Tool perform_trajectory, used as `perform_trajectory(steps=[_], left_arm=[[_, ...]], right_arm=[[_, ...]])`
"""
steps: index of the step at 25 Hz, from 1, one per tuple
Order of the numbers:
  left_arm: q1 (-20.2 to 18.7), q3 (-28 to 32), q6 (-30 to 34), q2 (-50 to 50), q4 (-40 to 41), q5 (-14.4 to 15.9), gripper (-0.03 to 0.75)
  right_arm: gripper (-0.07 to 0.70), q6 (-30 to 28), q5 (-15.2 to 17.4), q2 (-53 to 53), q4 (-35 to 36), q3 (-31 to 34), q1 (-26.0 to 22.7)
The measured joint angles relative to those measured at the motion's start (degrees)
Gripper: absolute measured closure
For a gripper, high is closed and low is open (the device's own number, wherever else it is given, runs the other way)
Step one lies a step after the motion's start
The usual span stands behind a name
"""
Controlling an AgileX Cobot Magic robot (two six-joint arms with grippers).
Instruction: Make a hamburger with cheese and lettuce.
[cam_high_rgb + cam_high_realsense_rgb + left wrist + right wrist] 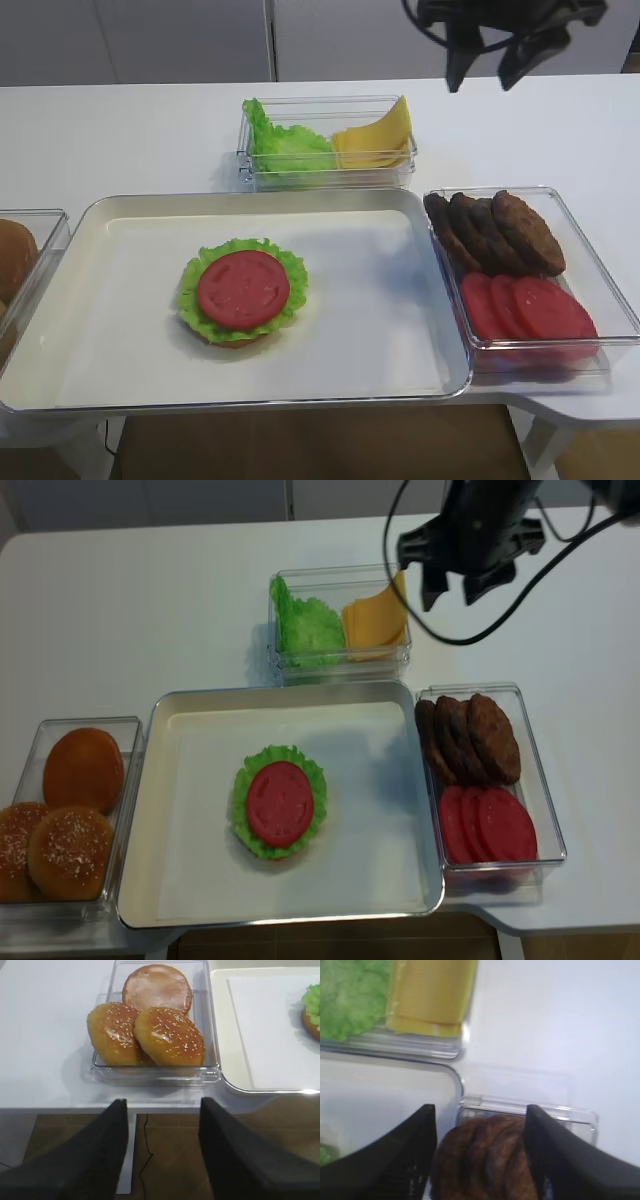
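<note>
The hamburger (242, 295) lies in the middle of the tray (400, 300): a bun base, a frilly green lettuce leaf and a red tomato round on top. Its edge shows in the left wrist view (312, 1010). More lettuce (288, 145) and the pale yellow cheese slices (375, 140) share a clear bin behind the tray. My right gripper (480, 80) hangs open and empty high above the table, right of the cheese (430, 995). My left gripper (163, 1101) is open and empty, off the table's front edge before the bun bin.
A clear bin (590, 300) right of the tray holds dark patties (495, 232) and tomato rounds (525, 310). A clear bin (155, 1072) left of the tray holds seeded and plain buns (167, 1035). The patties show between my right fingers (485, 1160).
</note>
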Motion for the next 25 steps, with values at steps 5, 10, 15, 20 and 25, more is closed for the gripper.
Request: perform_trajectory(steps=[5,10,15,20,25], left_arm=[[0.00,0.00,0.00,0.00,0.00,0.00,0.370],[0.00,0.00,0.00,0.00,0.00,0.00,0.370],[0.00,0.00,0.00,0.00,0.00,0.00,0.370],[0.00,0.00,0.00,0.00,0.00,0.00,0.371],[0.00,0.00,0.00,0.00,0.00,0.00,0.371]], right_arm=[[0.212,-0.72,0.00,-2.11,0.51,1.25,-8.53],[0.212,-0.76,0.00,-6.37,0.51,7.25,-14.98],[0.212,-0.89,0.11,-14.00,-1.34,15.53,-16.75],[0.212,-0.93,0.23,-23.95,-1.61,22.26,-16.75],[0.212,-1.06,0.36,-34.73,-1.61,29.60,-16.75]])
